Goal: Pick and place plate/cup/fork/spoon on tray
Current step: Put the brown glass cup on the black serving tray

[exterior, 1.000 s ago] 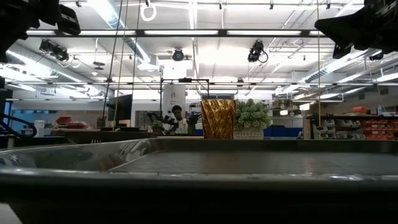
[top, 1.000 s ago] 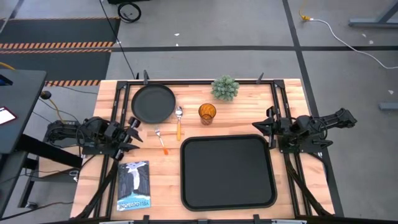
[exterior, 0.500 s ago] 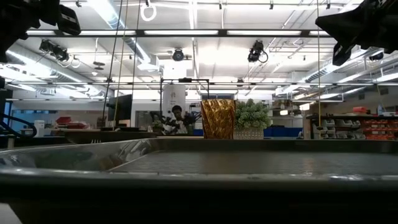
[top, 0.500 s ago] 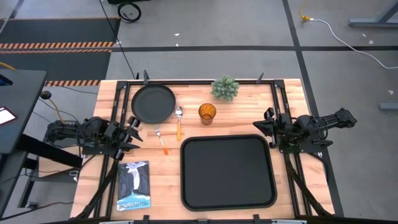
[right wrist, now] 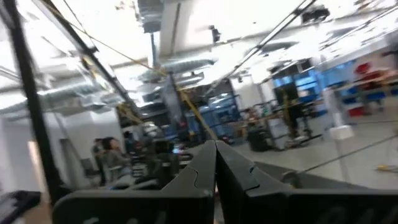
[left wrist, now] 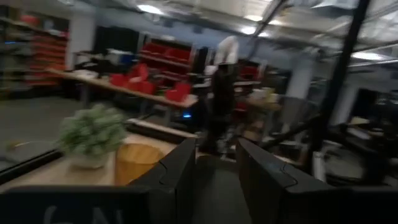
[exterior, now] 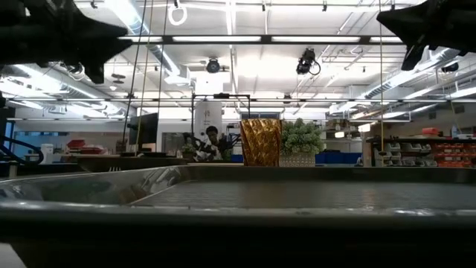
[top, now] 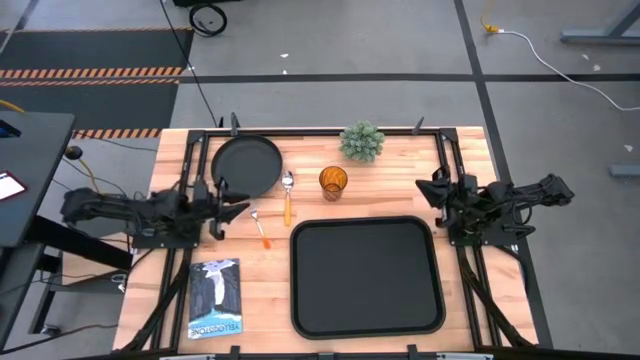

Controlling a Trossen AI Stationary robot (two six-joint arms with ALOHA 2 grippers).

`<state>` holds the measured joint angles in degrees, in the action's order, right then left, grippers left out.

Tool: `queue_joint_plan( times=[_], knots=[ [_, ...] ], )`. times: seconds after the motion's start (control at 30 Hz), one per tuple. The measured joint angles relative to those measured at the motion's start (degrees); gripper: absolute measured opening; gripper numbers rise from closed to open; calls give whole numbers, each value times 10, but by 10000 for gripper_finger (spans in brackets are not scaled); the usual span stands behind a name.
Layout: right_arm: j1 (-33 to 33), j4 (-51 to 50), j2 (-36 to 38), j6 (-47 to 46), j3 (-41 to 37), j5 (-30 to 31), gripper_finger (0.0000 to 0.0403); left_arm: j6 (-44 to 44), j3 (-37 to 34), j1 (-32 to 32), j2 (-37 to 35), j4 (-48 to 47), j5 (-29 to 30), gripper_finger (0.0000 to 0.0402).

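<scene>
The round black plate (top: 246,166) lies flat at the table's far left. The spoon (top: 288,194) and the shorter fork (top: 260,226) lie on the wood to its right. The amber cup (top: 333,182) stands upright just beyond the far rim of the black tray (top: 366,277). It also shows in the low view (exterior: 260,141) and the left wrist view (left wrist: 134,163). My left gripper (top: 238,207) (left wrist: 216,180) is open and empty, in the air near the plate's near rim, pointing right. My right gripper (top: 426,190) (right wrist: 216,168) is shut and empty, in the air off the tray's far right corner.
A small potted plant (top: 362,141) stands at the far edge behind the cup. A booklet (top: 215,297) lies at the near left, beside the tray. Black frame rails run along both table sides. People show in the room beyond the table.
My left gripper has gone toward the table's right edge, from the left rail to a spot beside the plate's near rim and the fork. My right gripper has shifted a little toward the far edge. The objects have not moved.
</scene>
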<state>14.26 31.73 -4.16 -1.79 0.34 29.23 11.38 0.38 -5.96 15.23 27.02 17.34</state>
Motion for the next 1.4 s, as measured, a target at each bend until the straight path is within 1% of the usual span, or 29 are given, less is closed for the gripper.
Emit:
queue_joint_plan(
  times=[0.1,0.37,0.5,0.63,0.67,0.73,0.87,0.93,1.0,1.1,1.23,1.37,1.4],
  knots=[
    [-14,5,0,20,0,1,13,-1,0,4,47,33,40,123],
    [-46,5,0,43,0,2,13,0,0,46,165,124,100,123],
    [-47,-6,0,86,0,2,13,-4,0,66,231,195,103,123],
    [-47,-18,0,108,0,1,13,-64,1,79,302,305,95,123],
    [-47,-22,0,108,0,-1,13,-77,4,82,319,319,95,123],
    [-43,-34,0,106,0,-18,13,-98,23,91,350,327,95,123],
    [-23,-50,0,106,0,-93,13,-124,69,103,409,330,94,123],
    [-10,-46,-2,105,0,-101,13,-130,92,108,436,331,94,123],
    [0,-47,-3,105,0,-80,13,-133,114,115,462,329,94,123],
    [9,-48,-11,91,0,-25,13,-128,146,123,501,327,94,123],
    [10,-46,-31,64,0,13,13,-112,187,135,554,302,93,123],
    [3,-48,-58,30,0,96,13,-105,228,145,607,296,94,123],
    [2,-48,-65,24,0,107,13,-105,239,147,621,296,94,123]
  ],
)
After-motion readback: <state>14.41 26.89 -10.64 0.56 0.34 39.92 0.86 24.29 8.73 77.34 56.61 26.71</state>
